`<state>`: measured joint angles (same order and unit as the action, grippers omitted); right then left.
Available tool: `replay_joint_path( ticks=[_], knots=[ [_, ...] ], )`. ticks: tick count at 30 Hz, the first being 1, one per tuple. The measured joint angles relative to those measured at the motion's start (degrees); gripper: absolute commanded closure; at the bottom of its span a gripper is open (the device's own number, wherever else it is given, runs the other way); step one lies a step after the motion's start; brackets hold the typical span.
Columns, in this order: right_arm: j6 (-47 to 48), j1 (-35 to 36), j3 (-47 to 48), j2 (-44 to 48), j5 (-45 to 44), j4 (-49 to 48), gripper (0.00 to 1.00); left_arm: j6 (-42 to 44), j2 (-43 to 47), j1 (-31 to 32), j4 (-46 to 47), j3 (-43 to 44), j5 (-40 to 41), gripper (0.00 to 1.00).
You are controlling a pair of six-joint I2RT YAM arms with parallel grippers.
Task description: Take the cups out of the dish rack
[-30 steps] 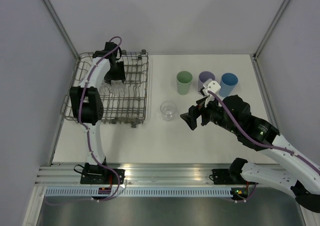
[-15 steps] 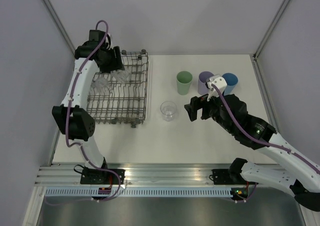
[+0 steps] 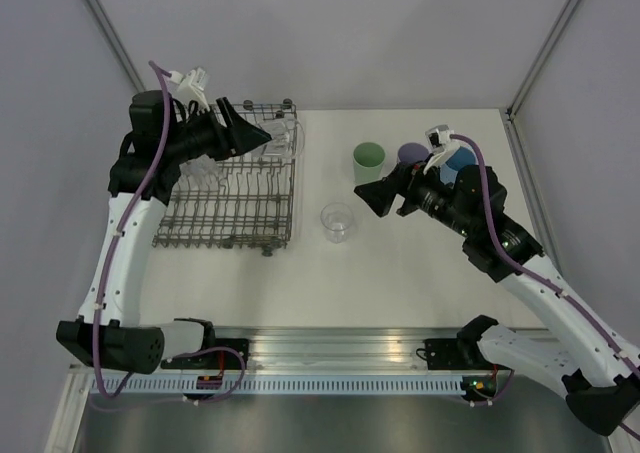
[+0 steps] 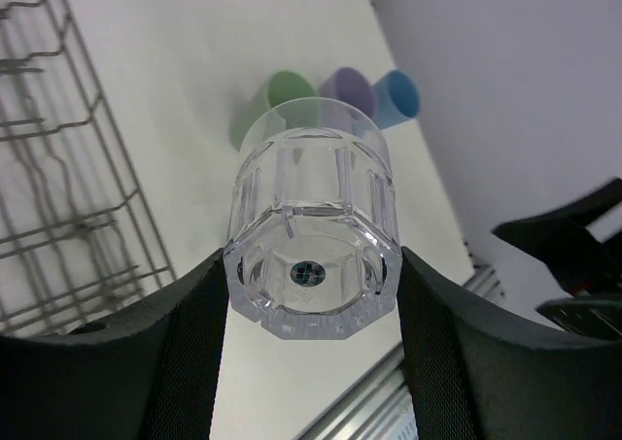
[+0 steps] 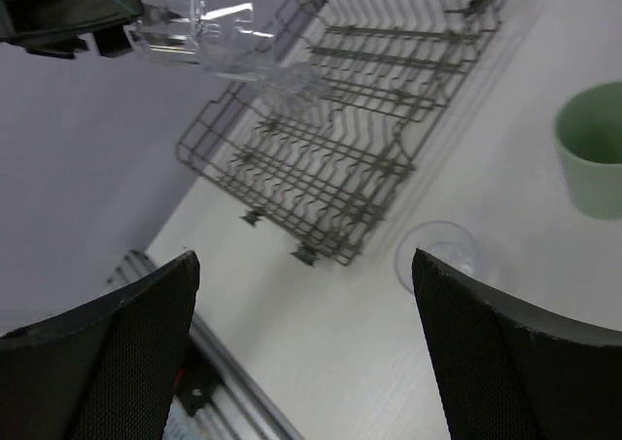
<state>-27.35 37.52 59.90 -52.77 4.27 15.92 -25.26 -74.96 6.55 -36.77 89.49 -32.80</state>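
Note:
My left gripper (image 3: 260, 136) is raised over the dish rack (image 3: 240, 213), shut on a clear cup (image 3: 283, 139) held sideways. In the left wrist view the cup (image 4: 311, 217) sits between both fingers (image 4: 190, 353), base toward the camera. More clear cups (image 3: 205, 173) remain in the rack. One clear cup (image 3: 337, 221) stands on the table. The green (image 3: 368, 158), lavender (image 3: 410, 153) and blue (image 3: 460, 159) cups stand in a row behind it, the last two partly hidden by my right arm. My right gripper (image 3: 372, 195) hovers open and empty beside the table's clear cup (image 5: 437, 251).
The dish rack (image 5: 340, 158) fills the left part of the table, near the left wall. An aluminium rail (image 3: 330, 348) runs along the near edge by the arm bases. Walls close in the back and both sides.
My left arm has lifted out of the rack with a clear cup and swung up and right. The right gripper has moved up and left, toward the green cup.

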Motion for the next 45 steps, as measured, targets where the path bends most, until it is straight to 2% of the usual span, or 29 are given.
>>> replay_joint_path(
  ticks=[4,9,16,22,28,32,33,34,35,36,39,40,41,45],
  knots=[
    [-7.06,-5.62,-2.21,-2.03,15.69,-9.81,0.08,-5.4,5.57,0.02,7.32,-6.86,-6.8,0.98],
    [-15.1,-7.76,-2.47,-5.25,28.96,-20.94,0.1,-13.16,11.61,0.02,16.2,-14.78,-12.83,0.98],
    [-20.92,-7.91,-1.42,-10.4,39.54,-32.24,0.13,-23.56,16.85,0.04,30.21,-23.5,-19.74,0.98],
    [-22.47,-7.91,0.87,-15.02,45.27,-37.57,0.15,-33.05,17.79,0.35,43.58,-30.64,-24.79,0.98],
    [-24.13,-7.89,1.22,-16.9,48.76,-43.76,0.19,-35.06,17.75,1.36,46.36,-31.61,-26.1,0.98],
    [-25.92,-7.5,2.08,-18.8,50.56,-47.71,0.33,-35.21,17.27,3.34,46.93,-31.61,-26.43,0.98],
    [-26.4,-7.28,2.27,-19.37,50.99,-48.68,0.45,-35.19,17.03,3.78,46.93,-31.61,-26.43,0.98],
    [-26.64,-6.99,2.4,-19.89,51.34,-49.29,0.51,-35.19,16.76,4.13,46.84,-31.61,-26.47,0.98],
    [-26.99,-6.73,2.58,-20.28,51.6,-49.72,0.64,-35.19,16.48,4.33,46.73,-31.61,-26.51,0.98],
    [-27.1,-6.43,2.73,-20.63,51.91,-50.01,0.72,-35.19,16.31,4.46,46.66,-31.63,-26.49,0.98],
    [-27.39,-6.1,2.78,-20.96,52.65,-49.9,0.9,-35.32,15.87,4.52,46.82,-31.63,-27.28,0.98],
    [-27.26,-6.12,2.78,-21.03,52.78,-49.75,0.92,-35.3,15.87,4.57,46.86,-31.61,-27.32,0.98],
    [-27.47,-6.14,2.78,-21.0,52.83,-49.42,1.0,-35.19,15.87,4.61,46.97,-31.61,-27.34,0.98],
    [-27.74,-6.16,2.78,-20.63,52.63,-48.13,1.0,-34.56,15.72,4.63,47.32,-31.58,-27.39,0.95]
  ],
)
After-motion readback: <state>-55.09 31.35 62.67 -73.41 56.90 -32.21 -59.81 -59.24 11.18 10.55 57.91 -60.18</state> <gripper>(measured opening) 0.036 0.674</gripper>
